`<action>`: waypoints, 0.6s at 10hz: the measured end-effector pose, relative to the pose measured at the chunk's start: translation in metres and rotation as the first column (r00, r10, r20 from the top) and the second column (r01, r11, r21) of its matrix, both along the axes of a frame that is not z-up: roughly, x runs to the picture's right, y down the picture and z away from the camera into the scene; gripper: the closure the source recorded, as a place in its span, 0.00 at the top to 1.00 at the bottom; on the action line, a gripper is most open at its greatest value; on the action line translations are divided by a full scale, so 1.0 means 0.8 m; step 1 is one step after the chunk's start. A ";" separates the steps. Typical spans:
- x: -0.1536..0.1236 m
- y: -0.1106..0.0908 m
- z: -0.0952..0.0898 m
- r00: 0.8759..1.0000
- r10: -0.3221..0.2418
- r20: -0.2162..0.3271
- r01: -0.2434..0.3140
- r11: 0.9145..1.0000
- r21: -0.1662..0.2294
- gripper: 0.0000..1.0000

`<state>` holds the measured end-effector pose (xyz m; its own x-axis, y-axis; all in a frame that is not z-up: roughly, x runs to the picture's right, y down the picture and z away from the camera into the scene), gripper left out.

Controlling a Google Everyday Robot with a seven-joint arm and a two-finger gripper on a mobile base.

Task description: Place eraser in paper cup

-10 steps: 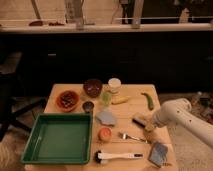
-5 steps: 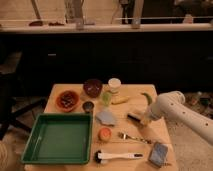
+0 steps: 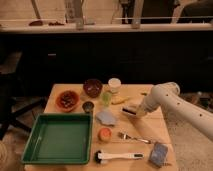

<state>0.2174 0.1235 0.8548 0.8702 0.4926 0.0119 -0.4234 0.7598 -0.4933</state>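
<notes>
Reaching in from the right, a white, rounded arm (image 3: 172, 102) is seen over the wooden table (image 3: 150, 127). The gripper (image 3: 133, 112) at its end is closed tight on the eraser (image 3: 130, 109), a small tan-grey block with a dark strip along its lower edge. The eraser is held just above the tabletop, right of the centre and apart from everything else. It does not touch the wood.

The paper cup (image 3: 114, 84) is found upright near the back edge, short, white and cylindrical, up and to the left of the held eraser and well apart from it. A translucent green cup (image 3: 106, 98) is set just in front of it, and a dark red bowl (image 3: 92, 87) beside it to the left. A yellow, elongated item (image 3: 120, 100) is laid between the paper cup and the gripper.

Further left, a shallow reddish bowl (image 3: 67, 100) with dark contents and a small dark metal cup (image 3: 88, 106) are noted. A blue-grey pad (image 3: 105, 117), soft-looking and irregular, is laid left of the gripper. Below it, a round orange object (image 3: 104, 133) and a metal fork (image 3: 134, 137) are recorded. A white-handled black brush (image 3: 119, 156) is placed along the front edge. A rectangular green plastic tray (image 3: 35, 145) is set at front left.
</notes>
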 end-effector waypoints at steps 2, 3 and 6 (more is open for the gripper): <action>-0.001 -0.020 0.006 0.999 -0.037 0.031 0.037 0.999 0.011 0.00; -0.003 -0.025 0.008 0.998 -0.049 0.040 0.048 0.999 0.012 0.00; 0.002 -0.025 0.007 0.998 -0.046 0.036 0.046 0.999 0.012 0.00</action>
